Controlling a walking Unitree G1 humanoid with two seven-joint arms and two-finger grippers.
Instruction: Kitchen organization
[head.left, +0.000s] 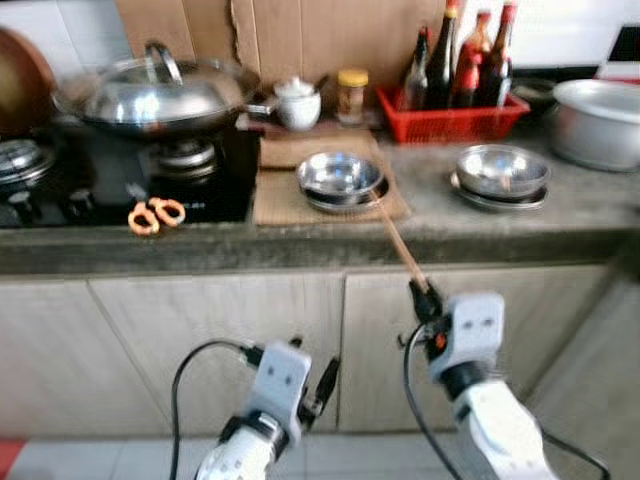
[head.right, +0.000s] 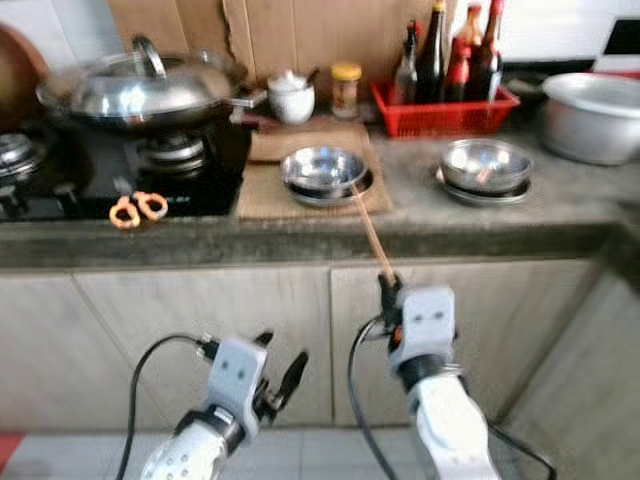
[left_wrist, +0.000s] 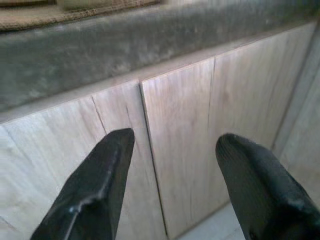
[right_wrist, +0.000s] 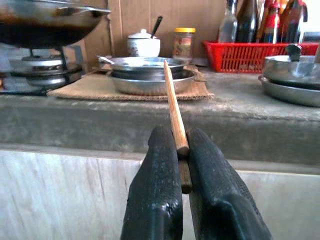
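We see a covered wok (head.left: 155, 95) on the black stove (head.left: 120, 180), orange scissors (head.left: 155, 215) at its front edge, and cardboard (head.left: 300, 35) against the wall. Below the counter are wooden cabinet doors (head.left: 200, 340).

Between the 2 stacks of steel bowls, the one on the woven mat (head.left: 340, 180) and the one farther right (head.left: 501, 176), lies an open strip of bare counter (head.left: 430, 205). Behind it the red bottle basket (head.left: 450, 120) blocks the back wall. The lidded wok (head.left: 155, 95) overhangs the stove on the left, with orange-handled scissors (head.left: 155, 215) near the front edge. Below the counter edge, closed cabinet doors (left_wrist: 180, 150) face both grippers.
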